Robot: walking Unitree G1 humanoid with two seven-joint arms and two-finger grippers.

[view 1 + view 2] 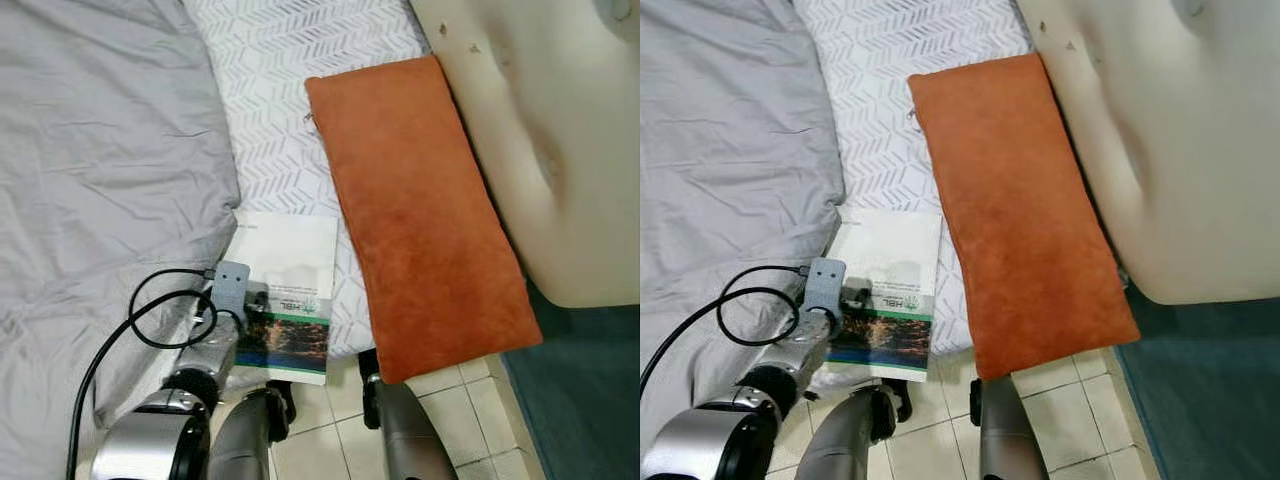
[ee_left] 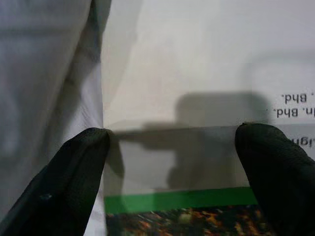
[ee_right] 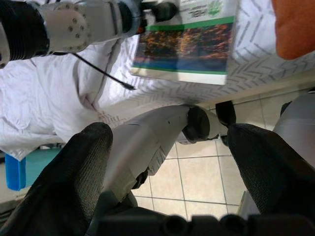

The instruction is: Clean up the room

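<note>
Left gripper (image 2: 172, 147) sits low over the booklet (image 1: 285, 300), fingers spread wide, one fingertip (image 2: 81, 152) at the booklet's edge beside the grey duvet (image 1: 100, 150), the other on the printed cover. Nothing is held yet.

The booklet lies flat on the patterned sheet (image 1: 280, 100) at the near edge of the bed, between the duvet and the orange cushion (image 1: 420, 210); its near edge, the one with the green band and photo, is just about at the mattress edge above the tiled floor (image 1: 330, 430).

Right gripper (image 3: 167, 162) hangs idle, pointing down at the floor and the robot's own legs, fingers apart and empty.

Judged step: picking up the booklet to tidy it off the bed.

How to do it well:
- A flat, thin thing on soft bedding gives you little to bite. Your fingers look to straddle the booklet's left edge, with one over the cover, so closing here would likely only scrape paper.
- You would do better to work from the near edge, where it meets the mattress edge: slide the booklet slightly outward, then pinch it top and bottom.
- Watch the duvet fold by the left finger; keep it out of the pinch.
- The black cable (image 1: 150, 310) loops just beside the wrist; mind it doesn't snag on fabric.
- Close slowly, then lift a little to check the hold.
</note>
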